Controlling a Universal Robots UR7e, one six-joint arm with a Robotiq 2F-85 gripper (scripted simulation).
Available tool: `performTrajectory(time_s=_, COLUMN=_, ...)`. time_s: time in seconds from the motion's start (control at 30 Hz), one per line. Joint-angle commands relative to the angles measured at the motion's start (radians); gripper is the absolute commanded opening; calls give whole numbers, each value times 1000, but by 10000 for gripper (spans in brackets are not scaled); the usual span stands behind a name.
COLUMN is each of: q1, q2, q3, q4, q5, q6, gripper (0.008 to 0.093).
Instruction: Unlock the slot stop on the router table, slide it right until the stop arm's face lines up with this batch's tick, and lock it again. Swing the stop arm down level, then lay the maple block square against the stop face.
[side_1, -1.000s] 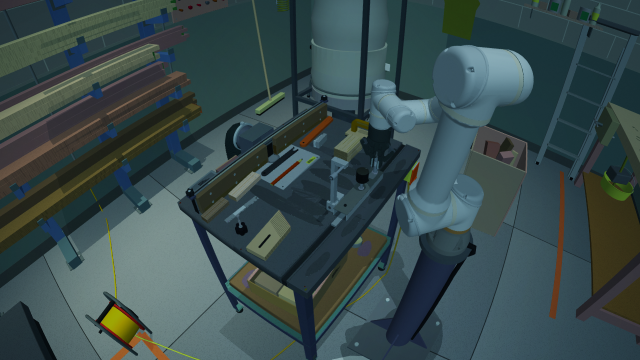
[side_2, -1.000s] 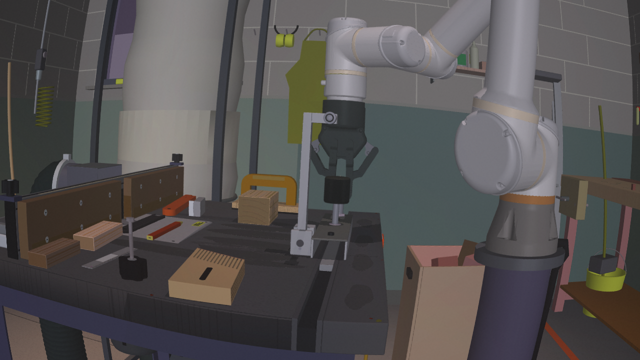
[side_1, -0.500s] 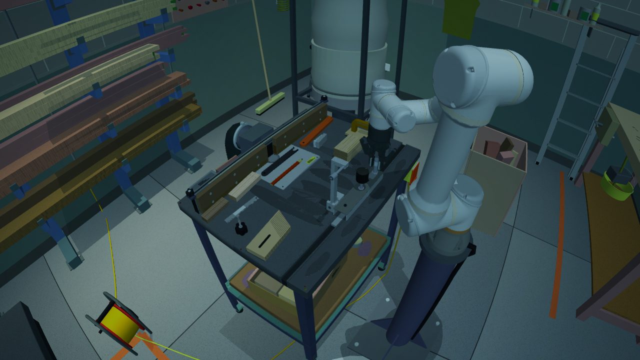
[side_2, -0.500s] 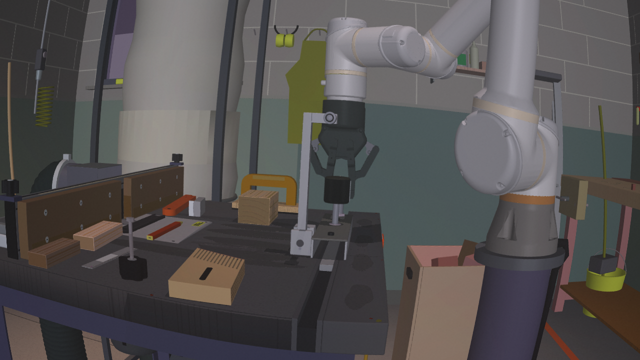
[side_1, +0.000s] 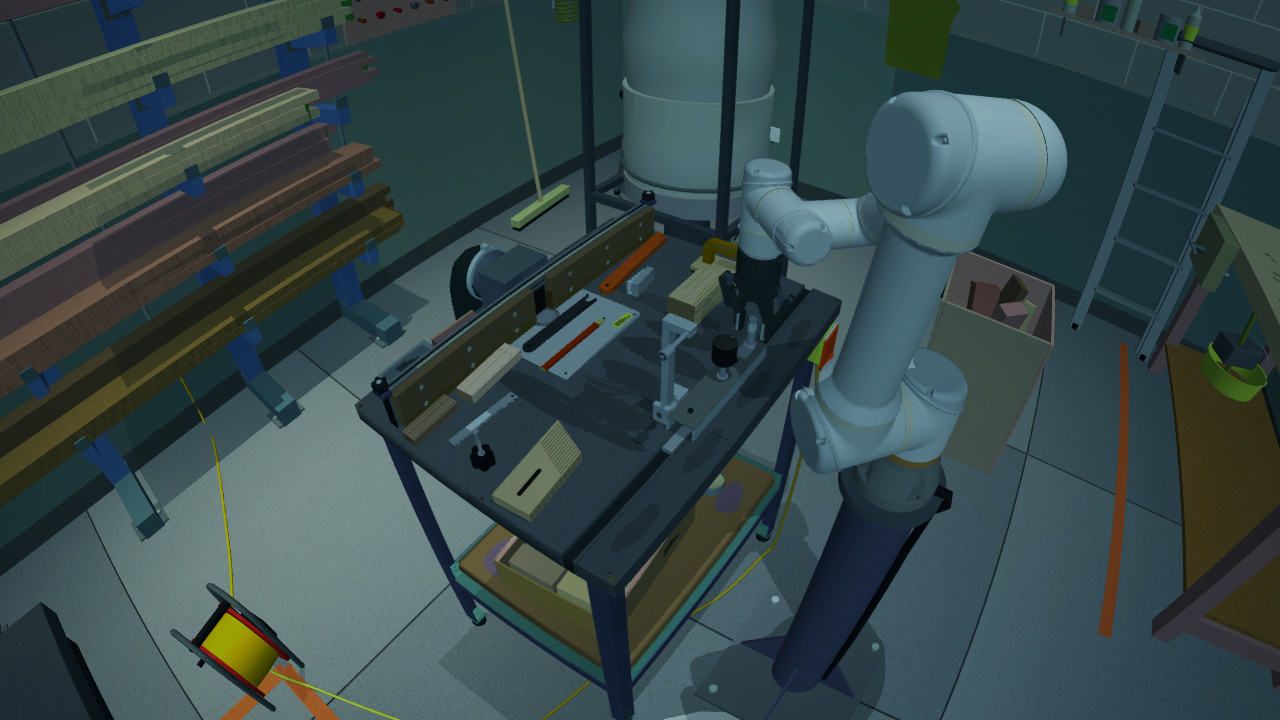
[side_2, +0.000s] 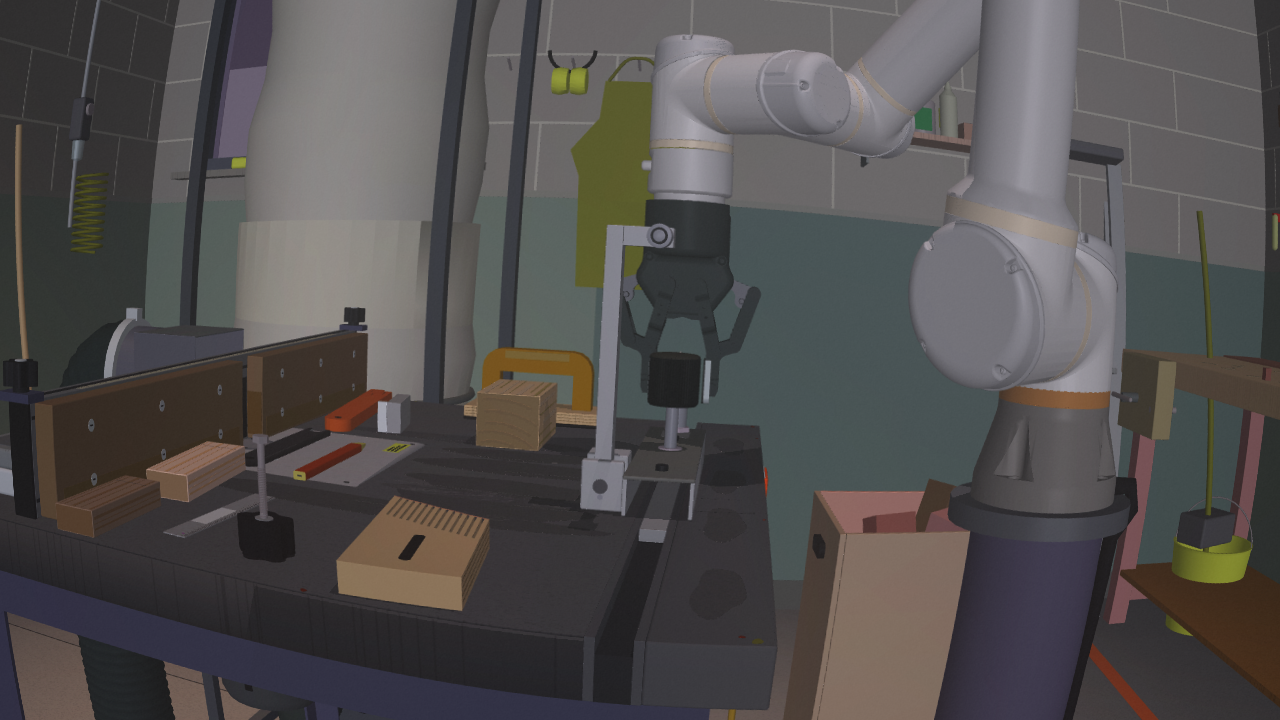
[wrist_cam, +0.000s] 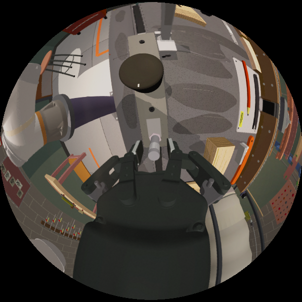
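The slot stop (side_2: 661, 467) (side_1: 689, 407) is a grey plate riding in the table's slot near the right edge, with a round black lock knob (side_2: 673, 380) (side_1: 724, 346) (wrist_cam: 141, 72) standing on a stem above it. Its stop arm (side_2: 613, 340) (side_1: 669, 367) stands upright from a hinge block at the plate's left end. The maple block (side_2: 516, 414) (side_1: 696, 293) (wrist_cam: 219, 154) sits on the table behind the stop, in front of an orange handle. My gripper (side_2: 682, 363) (side_1: 750, 330) (wrist_cam: 153, 148) hangs behind the knob, open and holding nothing.
To the left of the work a brown fence (side_2: 188, 407) runs along the table's left edge, with two wood offcuts (side_2: 152, 488) at its foot. A slotted wooden block (side_2: 414, 552) and a small black-knobbed clamp (side_2: 265, 528) lie at the front left. A scrap box (side_2: 882, 582) stands off the table's right side.
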Motion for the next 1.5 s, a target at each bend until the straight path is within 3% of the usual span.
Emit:
performTrajectory(time_s=0.0, q1=0, q2=0, q3=0, q4=0, q5=0, q6=0, gripper=480)
performTrajectory(time_s=0.27, q1=0, q2=-21, q3=-14, q4=33, q5=0, q6=0, gripper=480)
performTrajectory(time_s=0.8, q1=0, q2=-134, q3=-126, q4=260, q5=0, q6=0, gripper=480)
performTrajectory(time_s=1.47, q1=0, q2=-139, q3=-134, q4=272, q5=0, q6=0, gripper=480)
